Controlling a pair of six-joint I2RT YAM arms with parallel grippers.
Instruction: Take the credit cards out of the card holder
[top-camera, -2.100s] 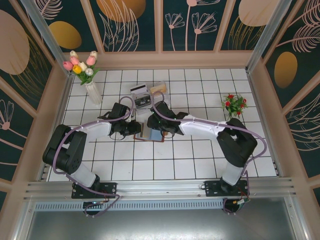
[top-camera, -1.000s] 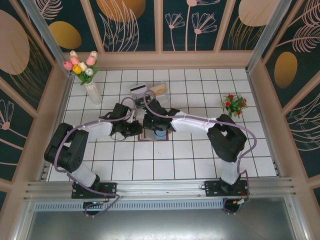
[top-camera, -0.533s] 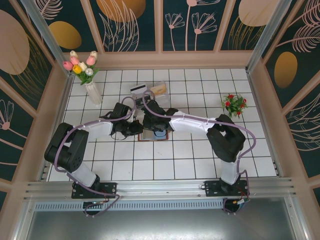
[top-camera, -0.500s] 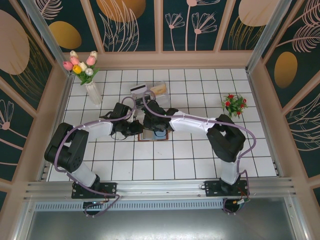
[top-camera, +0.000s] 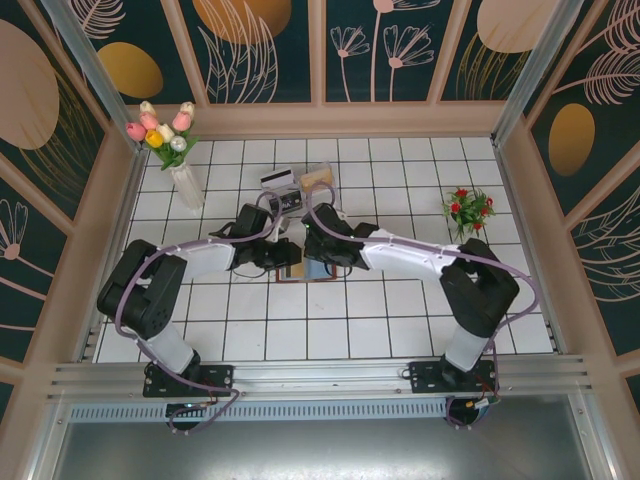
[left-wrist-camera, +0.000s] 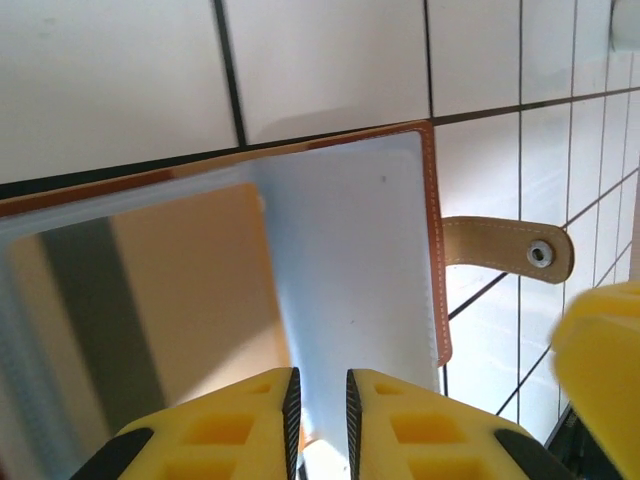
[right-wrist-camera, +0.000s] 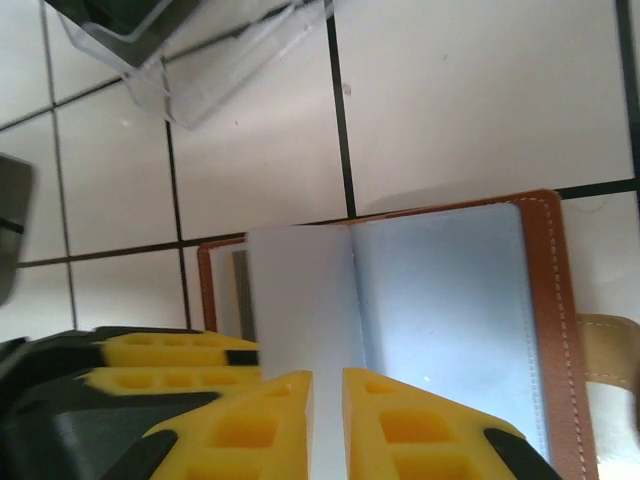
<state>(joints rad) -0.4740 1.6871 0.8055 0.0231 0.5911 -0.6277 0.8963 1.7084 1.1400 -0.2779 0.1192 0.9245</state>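
Both my left gripper (left-wrist-camera: 320, 385) and my right gripper (right-wrist-camera: 327, 385) sit low over the open card holder (right-wrist-camera: 440, 300) on the tiled table (top-camera: 400, 320). Each is slightly open. The clear tray (right-wrist-camera: 200, 70) lies just beyond, and the snap strap (left-wrist-camera: 505, 250) sticks out sideways.

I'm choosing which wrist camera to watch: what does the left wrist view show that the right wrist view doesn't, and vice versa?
Left wrist view: the strap's metal snap and a tan card behind a clear sleeve. Right wrist view: a corner of the clear plastic tray. Both: the open card holder, blue-grey inside with a brown rim, on white tiles, with yellow fingers nearly together at the bottom.
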